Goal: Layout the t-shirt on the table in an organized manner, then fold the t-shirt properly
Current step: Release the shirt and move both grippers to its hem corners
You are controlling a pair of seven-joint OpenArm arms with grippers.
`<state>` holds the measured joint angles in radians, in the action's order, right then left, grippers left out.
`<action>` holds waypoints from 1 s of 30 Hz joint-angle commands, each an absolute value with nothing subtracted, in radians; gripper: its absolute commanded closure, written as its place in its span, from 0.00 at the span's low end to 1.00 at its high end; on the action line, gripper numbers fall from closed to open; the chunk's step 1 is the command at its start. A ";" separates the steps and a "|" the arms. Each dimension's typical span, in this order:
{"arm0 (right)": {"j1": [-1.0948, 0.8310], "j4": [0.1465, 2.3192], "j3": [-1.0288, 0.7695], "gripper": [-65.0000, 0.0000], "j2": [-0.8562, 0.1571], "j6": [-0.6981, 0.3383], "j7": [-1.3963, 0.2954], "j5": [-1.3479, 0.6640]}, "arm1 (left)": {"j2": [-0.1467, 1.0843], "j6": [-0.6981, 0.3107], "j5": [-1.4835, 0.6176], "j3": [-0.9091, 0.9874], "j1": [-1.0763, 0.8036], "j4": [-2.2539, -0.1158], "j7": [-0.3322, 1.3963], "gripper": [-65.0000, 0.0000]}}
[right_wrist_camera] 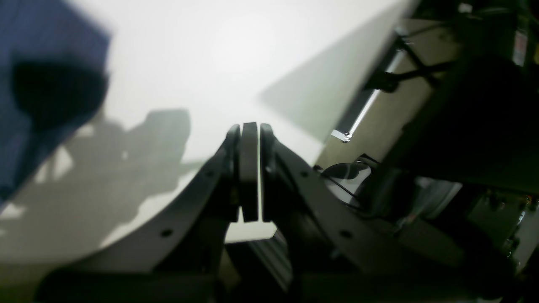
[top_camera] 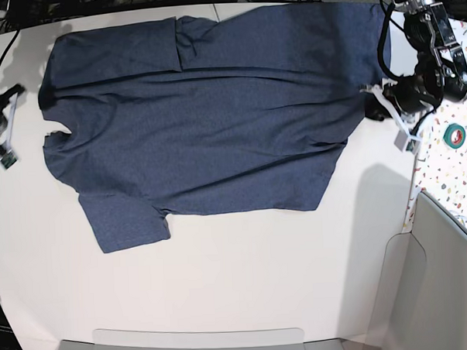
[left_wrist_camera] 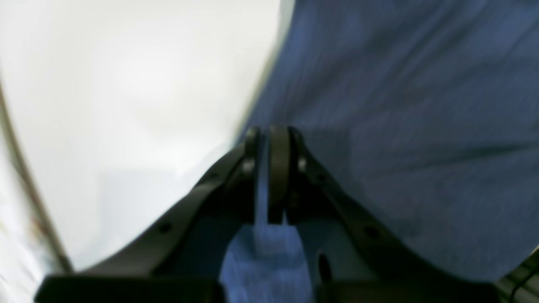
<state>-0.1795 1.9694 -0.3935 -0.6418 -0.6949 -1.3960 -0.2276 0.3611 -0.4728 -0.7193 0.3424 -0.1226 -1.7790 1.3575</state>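
Note:
The dark navy t-shirt (top_camera: 200, 122) lies spread flat on the white table (top_camera: 245, 267), neck toward the left and hem toward the right in the base view. No lettering shows. My left gripper (left_wrist_camera: 269, 130) is at the hem's right edge (top_camera: 374, 99). Its jaws stand a narrow slit apart, and blue cloth (left_wrist_camera: 263, 252) fills the slit and the throat behind it. My right gripper (right_wrist_camera: 249, 126) is shut and empty over bare table near the table's edge. A corner of the t-shirt (right_wrist_camera: 25, 50) shows at the upper left of the right wrist view.
A green tape roll (top_camera: 454, 135) lies on the speckled strip (top_camera: 451, 185) at the right. Grey panels (top_camera: 447, 274) stand at the lower right and a grey lip (top_camera: 202, 343) runs along the front. Cables and a small board (top_camera: 6, 158) sit by the left edge.

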 commanded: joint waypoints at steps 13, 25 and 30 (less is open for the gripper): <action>0.200 1.863 -0.417 1.00 -0.331 -0.698 -1.396 -0.209 | 0.249 -0.473 -0.720 0.338 0.168 -1.685 1.349 0.91; 0.529 1.348 -0.182 1.00 -0.259 -0.698 -1.124 -0.208 | 0.236 -0.475 -0.725 0.338 0.214 -1.503 1.348 0.91; 0.638 1.041 -0.176 1.00 -0.239 -0.698 -0.992 -0.208 | 0.237 -0.475 -0.725 0.338 0.196 -1.503 1.348 0.91</action>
<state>0.6098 1.0191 -0.1730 -0.2279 -0.6964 -1.0046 -0.2047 0.2245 -0.4725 -0.7101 0.3355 0.1829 -1.4864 1.3575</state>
